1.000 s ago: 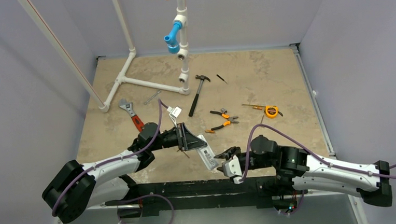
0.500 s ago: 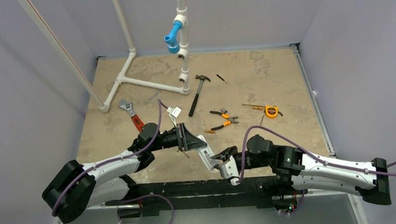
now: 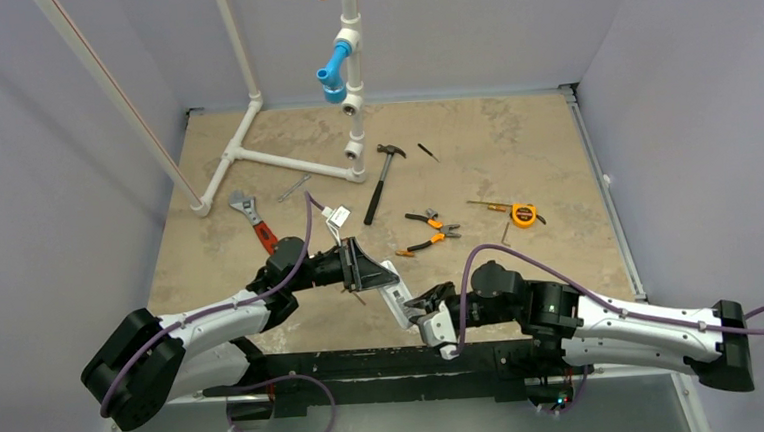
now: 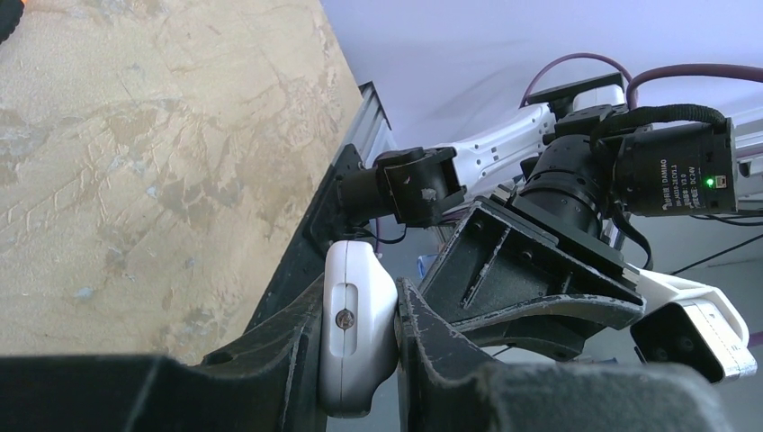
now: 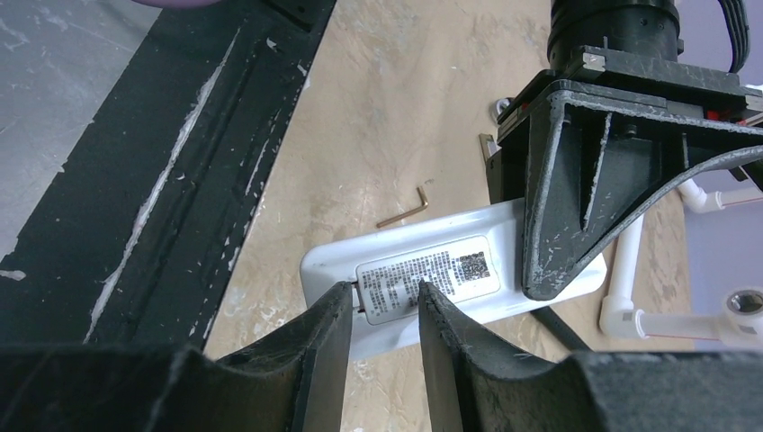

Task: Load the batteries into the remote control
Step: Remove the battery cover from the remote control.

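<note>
Tan tabletop (image 3: 514, 148); left hand (image 4: 358, 355) clamped on remote control (image 5: 450, 261), right hand (image 5: 384, 295) narrow at its end, grip unclear.

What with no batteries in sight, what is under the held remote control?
The remote control hangs in the left gripper over the table. Bare tabletop shows below, a small L-shaped key just past its edge. The patch directly beneath is bare.

The left pincer (image 5: 558, 270) covers one end of the remote control (image 5: 360, 256); print on its label (image 5: 423, 274) is too small to read.
</note>
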